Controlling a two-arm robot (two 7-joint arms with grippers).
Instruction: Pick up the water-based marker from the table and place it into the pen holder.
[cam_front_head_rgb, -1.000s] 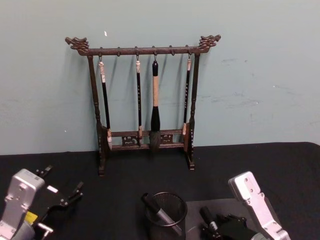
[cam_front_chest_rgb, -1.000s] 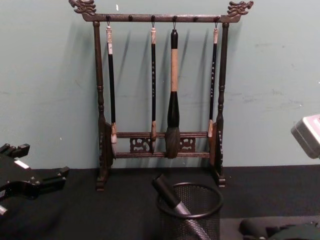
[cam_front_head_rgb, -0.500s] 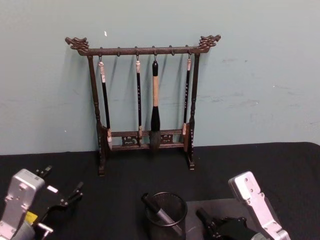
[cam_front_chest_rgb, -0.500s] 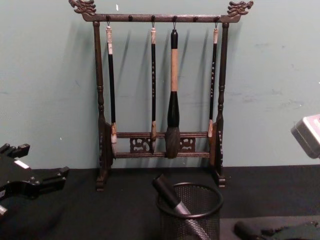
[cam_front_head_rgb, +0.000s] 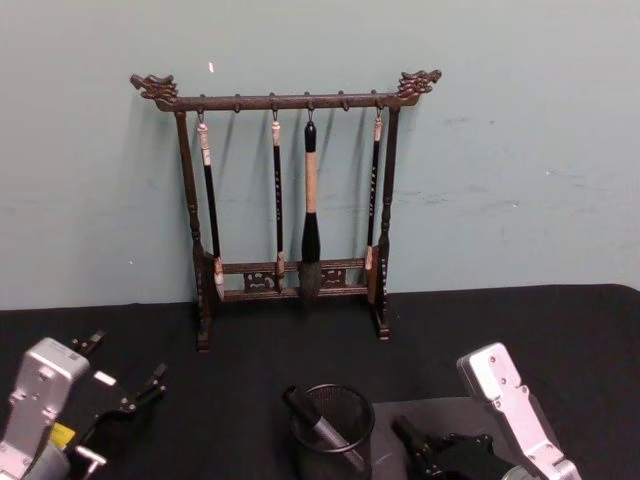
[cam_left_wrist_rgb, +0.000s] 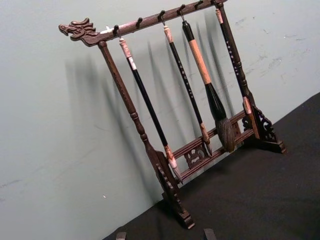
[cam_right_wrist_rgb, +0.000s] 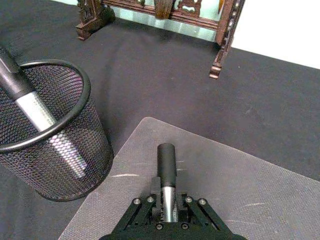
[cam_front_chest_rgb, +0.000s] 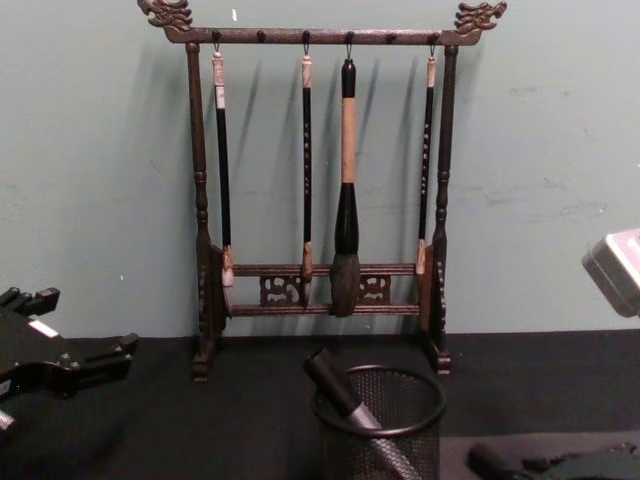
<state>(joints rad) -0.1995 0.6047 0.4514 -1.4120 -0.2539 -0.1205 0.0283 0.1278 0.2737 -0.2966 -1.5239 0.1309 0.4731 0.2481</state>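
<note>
Your right gripper (cam_front_head_rgb: 432, 452) has eased its marker (cam_front_head_rgb: 407, 436) a touch leftward over the last second, toward the pen holder (cam_front_head_rgb: 368, 432) at bottom centre of the head view. The fingers are pinching the barrel, and the cap end pokes out over the grey mat (cam_right_wrist_rgb: 225, 170). A second marker (cam_front_head_rgb: 310, 415) leans inside the holder. The left gripper (cam_front_head_rgb: 125, 360) sits lower left, fingers spread, above the table (cam_front_head_rgb: 250, 370).

The right gripper (cam_front_head_rgb: 445, 458), its jaws clamped on the marker (cam_front_head_rgb: 407, 436), has sunk slightly lower over the grey mat (cam_front_head_rgb: 450, 412). The marker's capped end has edged left, nearer the pen holder (cam_front_head_rgb: 310, 455).
</note>
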